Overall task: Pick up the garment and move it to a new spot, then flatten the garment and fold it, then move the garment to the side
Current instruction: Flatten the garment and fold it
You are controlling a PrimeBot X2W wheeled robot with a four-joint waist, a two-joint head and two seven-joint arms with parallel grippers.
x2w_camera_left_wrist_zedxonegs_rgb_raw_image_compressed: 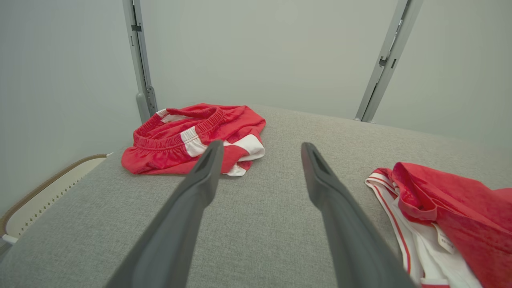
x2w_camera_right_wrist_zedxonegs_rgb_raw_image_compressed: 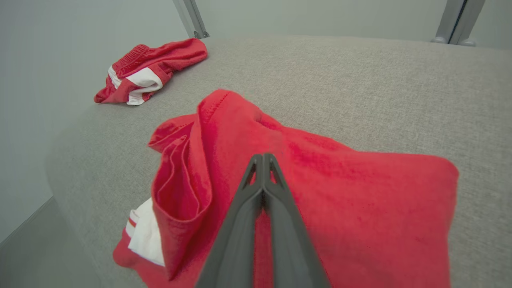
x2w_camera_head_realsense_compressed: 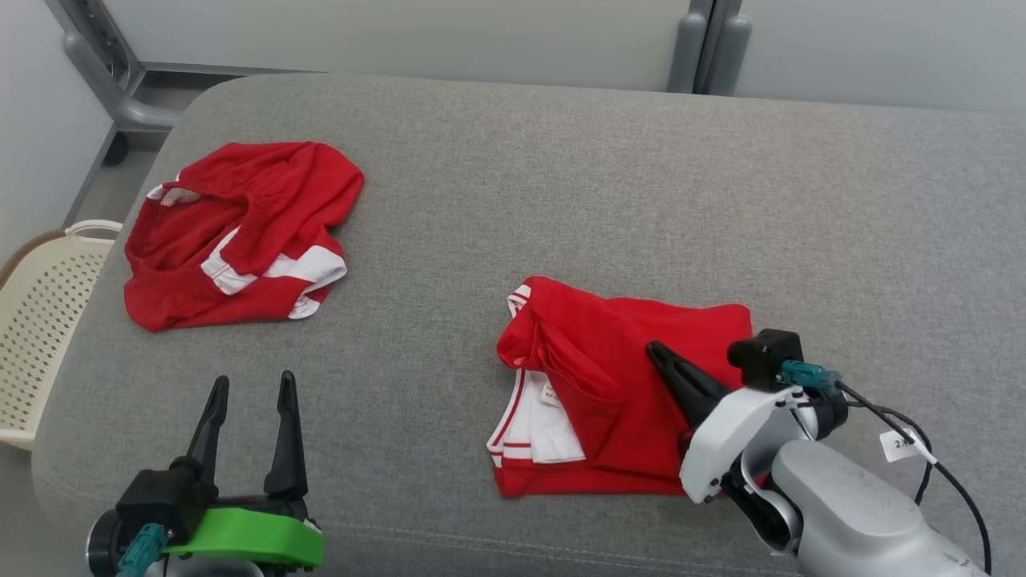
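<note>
So the folded red garment with white, red-striped trim (x2w_camera_head_realsense_compressed: 597, 401) is laid out right of centre on the grey woven-fabric padded surface (x2w_camera_head_realsense_compressed: 641, 176), close to the near edge. A loose fold is bunched up along its left side, and a patch of white panel with a small label can be seen just below that. The right gripper (x2w_camera_head_realsense_compressed: 657, 351) is angled down onto the middle of the garment, dark fingers clenched tip to tip. In the right wrist view the tips are seen right at the red cloth, but whether any fabric is actually pinched between them can't be told. Over at the near left, the left gripper (x2w_camera_head_realsense_compressed: 253, 378) is held above bare grey surface with its fingers released and spread wide, nothing between them, well apart from the garment. A second piece, crumpled red shorts with an elastic waistband and white panels (x2w_camera_head_realsense_compressed: 240, 232), is heaped at the far left of the surface. A cream perforated plastic basket (x2w_camera_head_realsense_compressed: 40, 312) is set lower down beside the left edge, and grey metal frame posts (x2w_camera_head_realsense_compressed: 689, 48) are visible behind the far edge.
</note>
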